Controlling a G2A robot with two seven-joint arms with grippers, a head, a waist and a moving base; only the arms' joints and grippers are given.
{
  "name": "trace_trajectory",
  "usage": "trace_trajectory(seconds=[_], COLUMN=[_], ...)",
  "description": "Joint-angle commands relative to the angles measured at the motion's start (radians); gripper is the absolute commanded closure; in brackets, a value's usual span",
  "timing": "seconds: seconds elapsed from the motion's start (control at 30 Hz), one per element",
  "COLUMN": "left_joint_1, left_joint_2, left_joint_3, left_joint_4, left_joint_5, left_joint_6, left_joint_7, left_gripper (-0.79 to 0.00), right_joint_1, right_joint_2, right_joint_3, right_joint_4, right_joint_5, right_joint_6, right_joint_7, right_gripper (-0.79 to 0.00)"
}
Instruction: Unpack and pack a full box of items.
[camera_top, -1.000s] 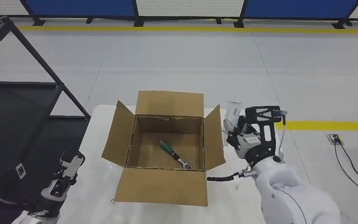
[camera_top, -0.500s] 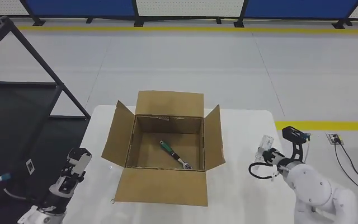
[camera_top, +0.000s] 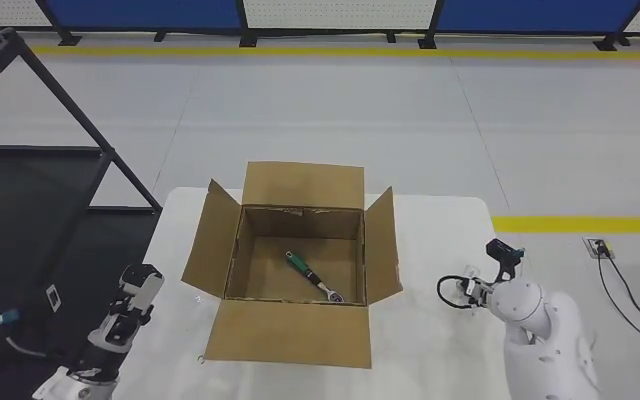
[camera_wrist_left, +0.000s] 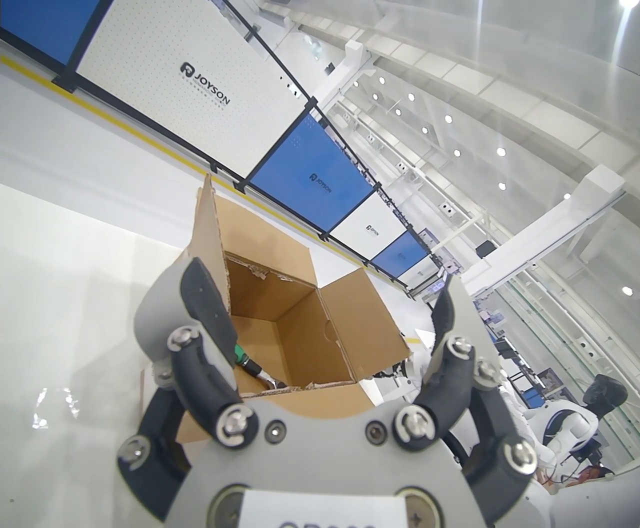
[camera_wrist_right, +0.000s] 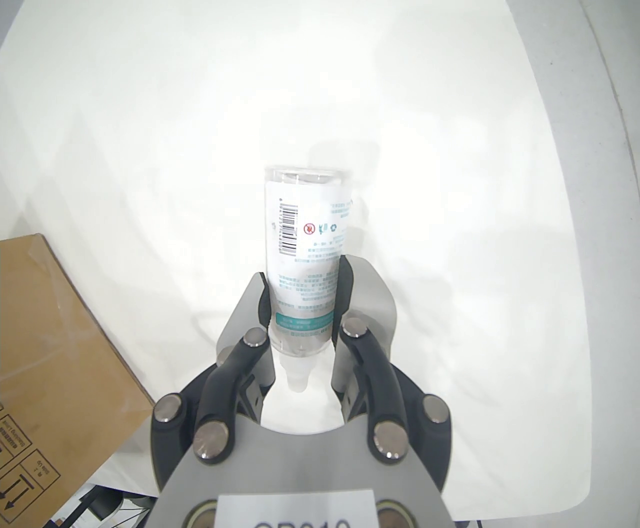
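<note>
Top view: you see the brown cardboard box open on the white table, with a green-handled metal wrench inside | Left wrist view: your left gripper has its fingers wide apart, facing the box | Right wrist view: your right gripper squeezes a clear plastic bottle with a white label over the table, near the box.

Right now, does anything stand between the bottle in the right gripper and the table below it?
Nothing visible: only bare table lies past the bottle in the right gripper; the box sits aside.

Pale grey floor, yellow line before blue and white panels, white table nearest
</note>
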Motion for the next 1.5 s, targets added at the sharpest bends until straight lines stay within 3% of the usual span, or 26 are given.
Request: trace_trajectory(seconds=[0.0, 0.13, 0.27, 0.37, 0.67, 0.73, 0.8, 0.83, 0.87, 0.93, 1.0, 1.03, 1.1, 1.17, 1.2, 1.33, 1.47], left_joint_1=[0.0, 0.003, 0.006, 0.007, 0.01, 0.011, 0.012, 0.013, 0.014, 0.016, 0.019, 0.02, 0.024, 0.029, 0.032, 0.051, 0.07], left_joint_2=[0.0, 0.001, 0.002, 0.002, 0.005, 0.005, 0.006, 0.006, 0.006, 0.007, 0.007, 0.007, 0.007, 0.007, 0.007, 0.007, 0.005], left_joint_3=[0.001, 0.001, -0.001, -0.001, -0.006, -0.007, -0.011, -0.013, -0.015, -0.018, -0.02, -0.021, -0.025, -0.03, -0.034, -0.046, -0.068], left_joint_4=[0.0, 0.0, 0.0, -0.001, 0.002, 0.003, 0.002, 0.002, 0.002, 0.001, 0.002, 0.001, 0.002, 0.003, 0.004, 0.007, 0.01], left_joint_5=[0.0, 0.003, 0.001, 0.0, -0.009, -0.013, -0.014, -0.016, -0.017, -0.023, -0.026, -0.026, -0.029, -0.033, -0.036, -0.049, -0.067], left_joint_6=[0.001, 0.002, 0.001, 0.001, -0.007, -0.009, -0.01, -0.011, -0.011, -0.014, -0.015, -0.016, -0.02, -0.023, -0.026, -0.036, -0.044], left_joint_7=[0.003, 0.009, 0.015, 0.016, 0.019, 0.019, 0.02, 0.02, 0.02, 0.021, 0.022, 0.022, 0.025, 0.031, 0.032, 0.042, 0.063], left_gripper=[-0.785, -0.785, -0.785, -0.785, -0.785, -0.785, -0.785, -0.785, -0.785, -0.785, -0.785, -0.785, -0.785, -0.785, -0.785, -0.785, -0.785], right_joint_1=[0.011, 0.021, 0.026, 0.031, 0.021, 0.013, -0.003, -0.011, -0.021, -0.037, -0.052, -0.056, -0.057, -0.048, -0.04, 0.027, 0.141], right_joint_2=[0.002, 0.007, 0.011, 0.015, 0.024, 0.024, 0.024, 0.024, 0.023, 0.021, 0.018, 0.016, 0.015, 0.013, 0.011, 0.008, -0.001], right_joint_3=[-0.005, -0.009, -0.02, -0.023, -0.026, -0.028, -0.026, -0.027, -0.034, -0.052, -0.079, -0.094, -0.124, -0.175, -0.202, -0.327, -0.492], right_joint_4=[0.014, 0.028, 0.031, 0.031, -0.004, -0.044, -0.108, -0.145, -0.183, -0.27, -0.358, -0.399, -0.47, -0.534, -0.559, -0.596, -0.548], right_joint_5=[-0.005, 0.003, 0.0, -0.001, 0.004, 0.021, 0.045, 0.059, 0.071, 0.09, 0.113, 0.128, 0.146, 0.171, 0.202, 0.245, 0.248], right_joint_6=[0.002, -0.002, -0.002, -0.002, 0.017, 0.024, 0.021, 0.02, 0.016, 0.023, 0.025, 0.019, -0.002, -0.048, -0.072, -0.177, -0.255], right_joint_7=[0.005, 0.003, 0.014, 0.023, 0.031, 0.013, -0.015, -0.032, -0.045, -0.082, -0.118, -0.135, -0.168, -0.193, -0.204, -0.202, -0.151], right_gripper=[0.0, -0.052, -0.249, -0.265, -0.431, -0.449, -0.388, -0.422, -0.529, -0.52, -0.634, -0.65, -0.65, -0.588, -0.622, -0.603, -0.653])
